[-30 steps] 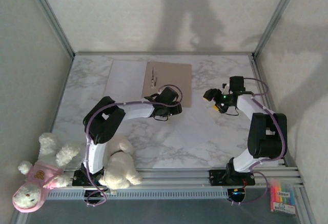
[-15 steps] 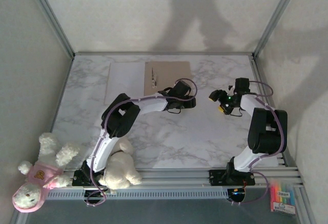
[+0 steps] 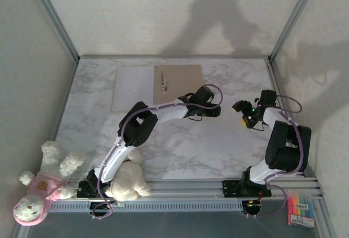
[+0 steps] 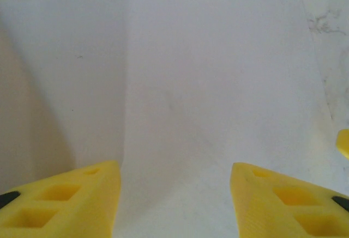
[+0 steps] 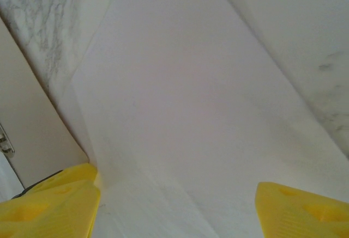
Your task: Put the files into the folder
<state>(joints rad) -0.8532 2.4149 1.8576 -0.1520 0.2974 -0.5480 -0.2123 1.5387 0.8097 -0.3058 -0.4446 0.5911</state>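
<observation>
The tan folder [image 3: 180, 85] lies flat at the back middle of the table, and a white sheet [image 3: 133, 88] lies against its left side. Just right of the folder, my left gripper [image 3: 216, 110] stands open over another white sheet [image 4: 207, 85]. Nothing is between its yellow fingers [image 4: 82, 200]. My right gripper [image 3: 240, 108] faces it from the right, also open over that sheet [image 5: 185, 96], with a corner of the folder [image 5: 27, 134] at the left of its view. Whether either gripper touches the paper I cannot tell.
Two plush toys [image 3: 128, 178] [image 3: 38, 191] lie by the left arm's base at the near left. A pack of coloured markers [image 3: 301, 208] sits off the table at the near right. Enclosure walls and metal posts [image 3: 54, 17] ring the marble tabletop [image 3: 180, 145].
My left arm has stretched out to the right, carrying its gripper from the folder's near edge to just past its right side. My right gripper has drawn back a little to the right.
</observation>
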